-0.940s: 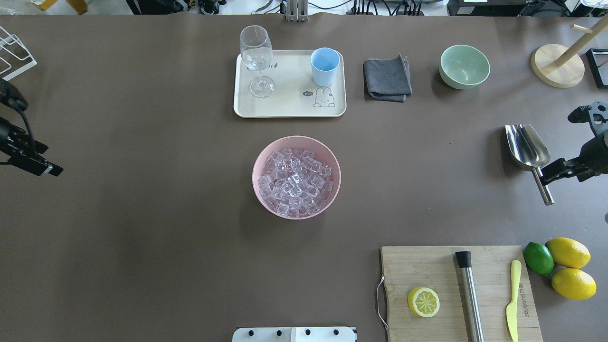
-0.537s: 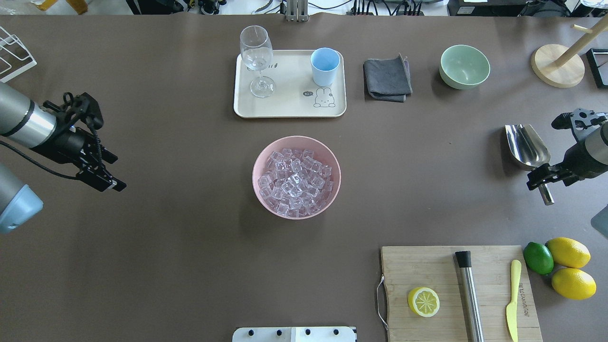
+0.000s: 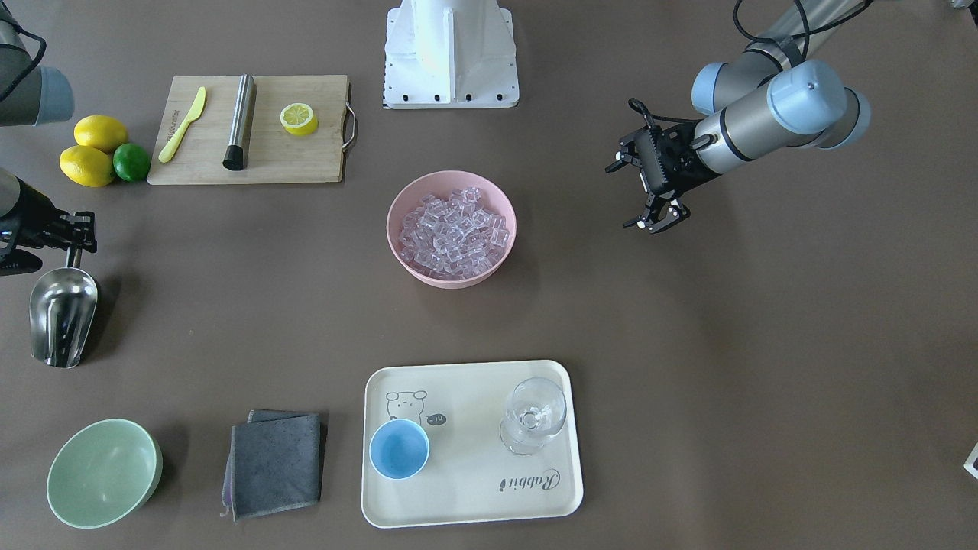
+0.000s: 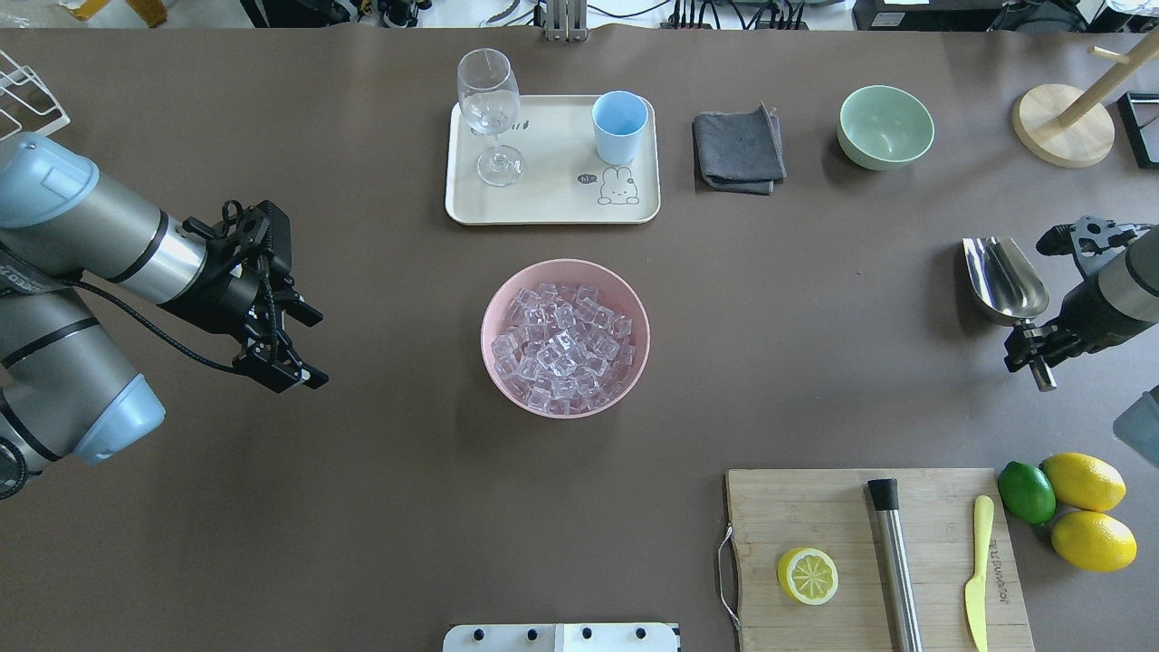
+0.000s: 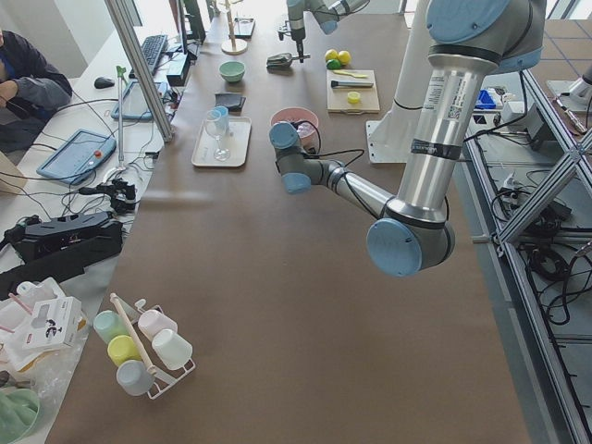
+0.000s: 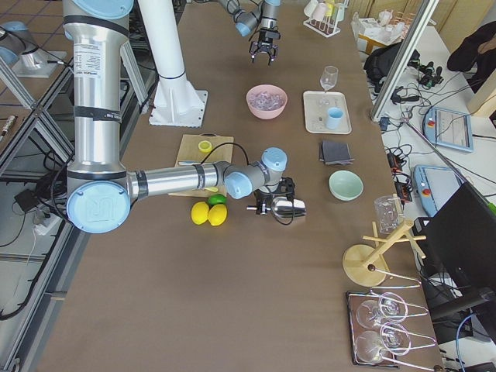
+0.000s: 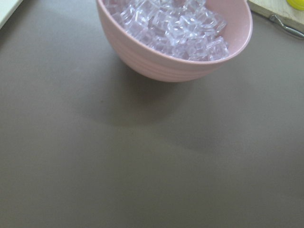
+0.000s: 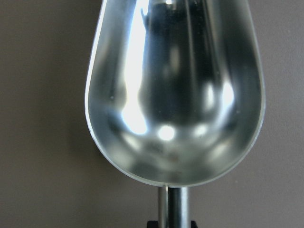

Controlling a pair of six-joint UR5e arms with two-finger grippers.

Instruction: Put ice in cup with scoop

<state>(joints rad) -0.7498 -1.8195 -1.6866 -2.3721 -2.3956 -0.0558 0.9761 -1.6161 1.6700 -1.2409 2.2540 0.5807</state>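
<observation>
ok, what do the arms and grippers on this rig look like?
Both the left arm and the right arm are silver-grey metal tubes with light-blue joint caps. A white printed label sits on each upright segment. A loose black cable trails along the left forearm to a black wrist block. The left gripper and the right gripper are black, angular and two-fingered.
</observation>
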